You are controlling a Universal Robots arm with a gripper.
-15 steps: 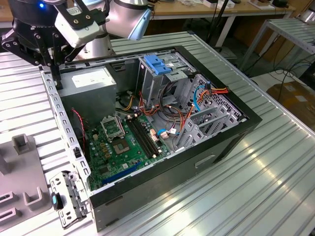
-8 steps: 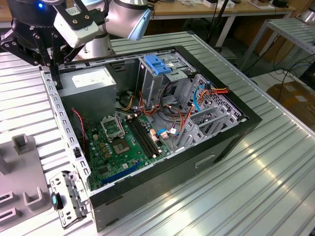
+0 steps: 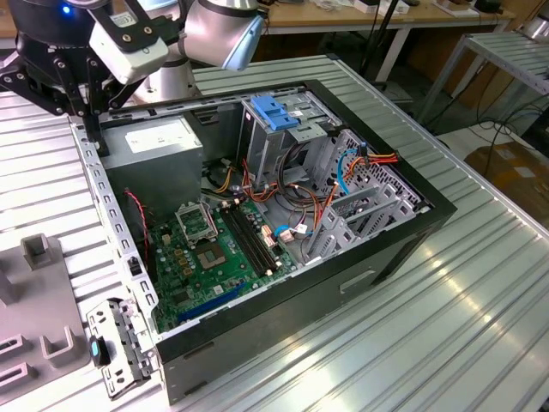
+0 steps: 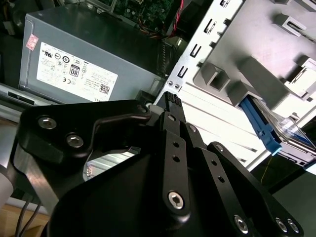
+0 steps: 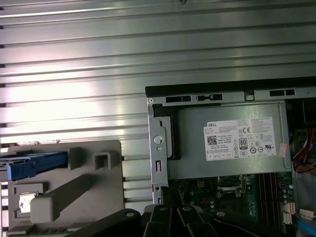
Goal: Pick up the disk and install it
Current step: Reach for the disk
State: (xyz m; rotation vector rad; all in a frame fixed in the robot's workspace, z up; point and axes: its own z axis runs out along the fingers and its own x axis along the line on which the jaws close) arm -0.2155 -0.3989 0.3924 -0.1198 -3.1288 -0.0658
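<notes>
One disk [image 5: 35, 165] lies in a grey holder [image 5: 94, 187] on the ribbed table [image 5: 74, 74], outside the one open computer case [image 3: 283, 292] and near its power-supply end. The disk's blue rail shows, and the rest is cut off at the frame edge in both wrist views. The gripper [image 4: 171, 101] hangs above the case wall by the single power supply [image 4: 128, 64], apart from the disk. It is closed, with nothing in it.

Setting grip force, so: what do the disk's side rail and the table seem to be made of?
On the disk, the side rail looks like moulded plastic: even bright blue with a dull sheen. The table looks like bare metal, likely aluminium: silvery ribbed slats with streaked glare.
</notes>
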